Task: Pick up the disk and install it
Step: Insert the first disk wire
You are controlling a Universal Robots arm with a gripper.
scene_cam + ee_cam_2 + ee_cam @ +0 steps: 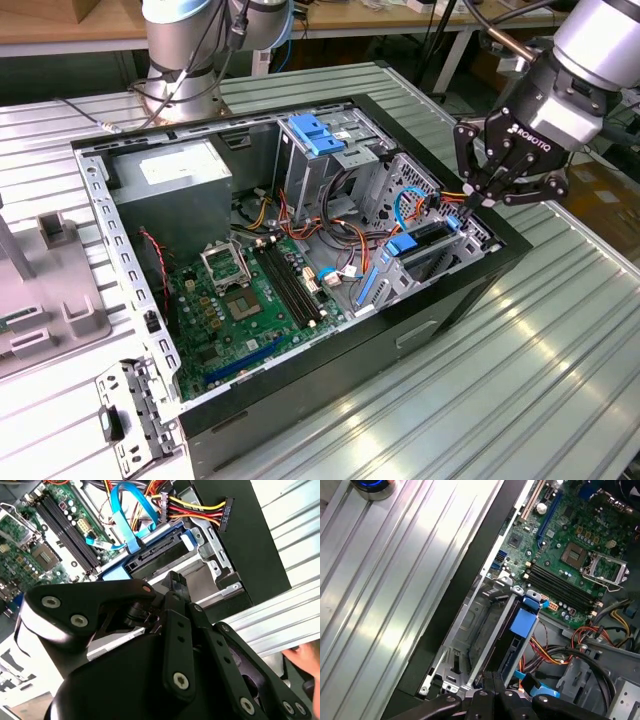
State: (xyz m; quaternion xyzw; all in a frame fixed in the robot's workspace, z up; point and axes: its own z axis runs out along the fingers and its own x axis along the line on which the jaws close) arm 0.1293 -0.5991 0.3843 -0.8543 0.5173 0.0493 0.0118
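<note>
The disk (432, 238) sits on edge in the drive cage at the corner of the open computer case (440, 330) nearest the exterior view's right, with a blue tab (400, 245) at its end. Its dark connector end (155, 555) shows in the second wrist view, and its dark edge (506, 642) with the blue tab (523, 622) in the first wrist view. My gripper (470, 197) hangs just above the disk's outer end, fingers (175, 582) drawn together with nothing seen between them. The fingertips (492, 682) meet right over the cage.
A loose power connector (225, 514) on yellow and red wires lies beside the gripper. Inside the case are the motherboard (240, 300), a grey power supply (175, 175) and a blue bracket (315, 135). A grey fixture (50, 285) stands at the exterior view's left. A hand (305, 655) is nearby.
</note>
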